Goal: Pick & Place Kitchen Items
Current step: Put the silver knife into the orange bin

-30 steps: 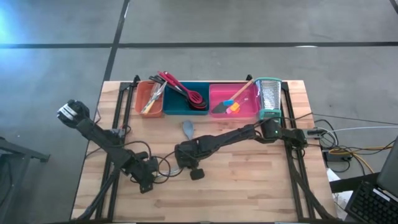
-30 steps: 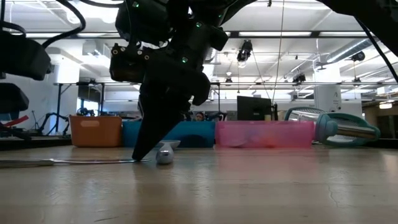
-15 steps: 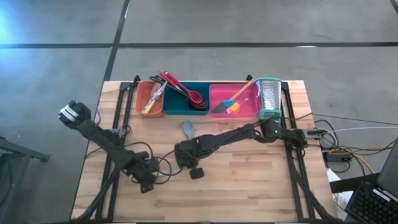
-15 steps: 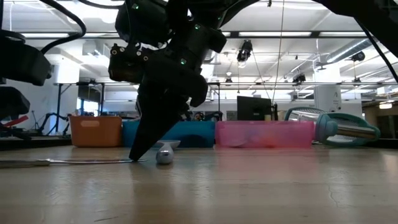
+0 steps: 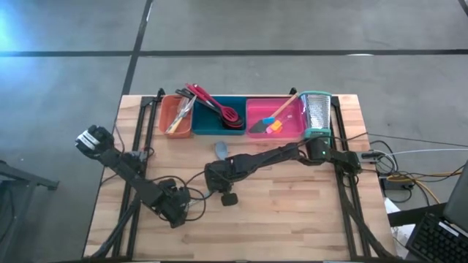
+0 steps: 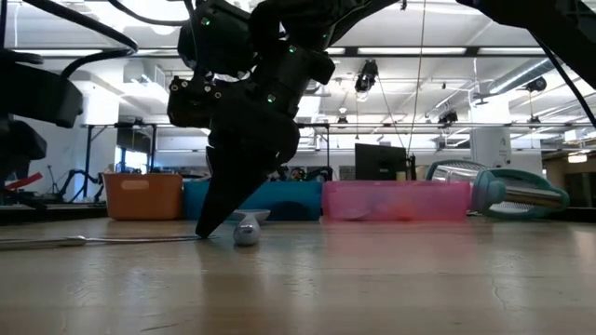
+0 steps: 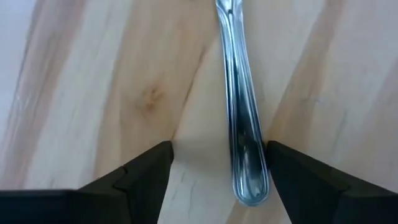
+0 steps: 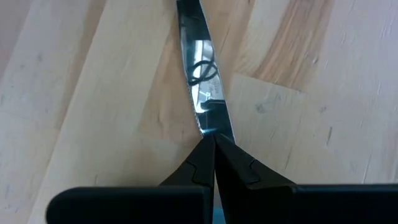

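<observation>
A metal table knife (image 6: 140, 239) lies flat on the wooden table between my two grippers. My right gripper (image 8: 214, 142) is near the table's middle (image 5: 219, 183) and is shut on the knife's blade. My left gripper (image 7: 217, 155), toward the near left (image 5: 174, 207), is open. Its fingers stand on either side of the rounded handle end (image 7: 250, 186), which lies close to one finger (image 7: 277, 155); I cannot tell whether they touch. A small blue-grey tool (image 5: 221, 151) rests on the table just beyond the right gripper. My right gripper pinches the knife's blade (image 8: 208, 118) at its end between the two shut fingertips (image 8: 199, 155). The fingers slant down from above (image 6: 209, 223) and lie along the knife. The knife stays flat on the table, stretching away toward the left gripper.
Along the far edge stand an orange tray (image 5: 174, 117), a teal tray (image 5: 208, 126) and a pink tray (image 5: 289, 120), each holding utensils, with a metal box grater (image 5: 316, 113) at their right end. Bare wood lies at the near right of the table.
The left arm has shifted a little toward the table's right, its gripper closing in on the knife's handle end. The right gripper has stayed shut on the blade and has moved slightly toward the far edge. The knife still lies on the table.
</observation>
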Robot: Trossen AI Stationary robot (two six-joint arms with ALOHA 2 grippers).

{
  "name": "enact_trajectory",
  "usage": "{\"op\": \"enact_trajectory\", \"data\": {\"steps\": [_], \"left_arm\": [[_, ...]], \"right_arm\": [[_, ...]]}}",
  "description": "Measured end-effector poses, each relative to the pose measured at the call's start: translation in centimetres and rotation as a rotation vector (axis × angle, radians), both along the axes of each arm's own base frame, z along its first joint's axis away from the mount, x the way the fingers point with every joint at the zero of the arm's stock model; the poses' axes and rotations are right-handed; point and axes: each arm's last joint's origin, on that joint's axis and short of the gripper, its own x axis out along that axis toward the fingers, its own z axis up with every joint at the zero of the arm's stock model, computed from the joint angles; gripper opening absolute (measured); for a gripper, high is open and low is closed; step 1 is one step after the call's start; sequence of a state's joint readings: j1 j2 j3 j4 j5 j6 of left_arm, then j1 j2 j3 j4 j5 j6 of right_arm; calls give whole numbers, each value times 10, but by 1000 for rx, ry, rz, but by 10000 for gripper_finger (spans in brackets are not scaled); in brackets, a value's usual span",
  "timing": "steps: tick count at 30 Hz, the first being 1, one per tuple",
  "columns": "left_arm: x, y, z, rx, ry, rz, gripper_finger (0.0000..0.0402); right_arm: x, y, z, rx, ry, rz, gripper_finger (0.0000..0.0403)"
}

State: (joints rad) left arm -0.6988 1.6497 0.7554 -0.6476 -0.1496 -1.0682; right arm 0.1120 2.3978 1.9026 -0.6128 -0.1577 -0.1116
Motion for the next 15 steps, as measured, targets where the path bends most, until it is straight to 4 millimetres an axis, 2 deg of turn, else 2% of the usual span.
{"op": "enact_trajectory", "data": {"steps": [3,6,13,15], "left_arm": [[-2,4,-2,14,14,47,254],[-2,8,-5,25,35,84,219],[2,8,-2,7,37,39,74],[3,7,0,-5,32,7,55]], "right_arm": [[0,0,0,0,-2,0,8],[0,0,0,0,-2,0,8],[0,0,0,0,-1,1,8],[0,0,0,0,1,1,8]]}}
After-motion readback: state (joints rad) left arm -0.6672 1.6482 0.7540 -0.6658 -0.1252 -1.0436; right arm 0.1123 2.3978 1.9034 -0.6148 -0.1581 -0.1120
